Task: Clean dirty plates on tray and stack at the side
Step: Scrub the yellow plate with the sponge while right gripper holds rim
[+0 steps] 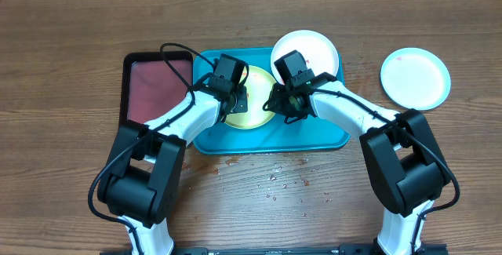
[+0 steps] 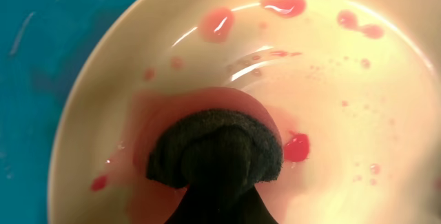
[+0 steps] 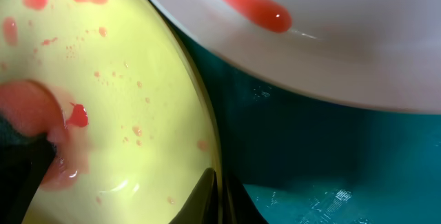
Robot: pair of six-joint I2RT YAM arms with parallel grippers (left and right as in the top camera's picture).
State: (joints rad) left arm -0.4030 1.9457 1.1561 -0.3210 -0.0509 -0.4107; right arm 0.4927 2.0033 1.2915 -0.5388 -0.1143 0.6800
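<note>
A lime green plate [image 1: 256, 90] lies on the turquoise tray [image 1: 314, 135], with red sauce drops and a pink smear [image 2: 220, 21] on it. My left gripper [image 1: 238, 103] is shut on a dark and pink sponge that presses on the plate's face. My right gripper [image 1: 277, 103] is shut on that plate's right rim [image 3: 207, 148], one finger on each side. A white plate [image 1: 307, 49] with a red streak [image 3: 251, 7] overlaps the tray's far right corner. On the table to the right lies another white plate [image 1: 416, 78].
A smaller black tray [image 1: 157, 82] with reddish liquid stands against the turquoise tray's left side. Red and wet spatters [image 1: 274, 178] dot the wooden table in front of the tray. Both arms reach in from the near edge.
</note>
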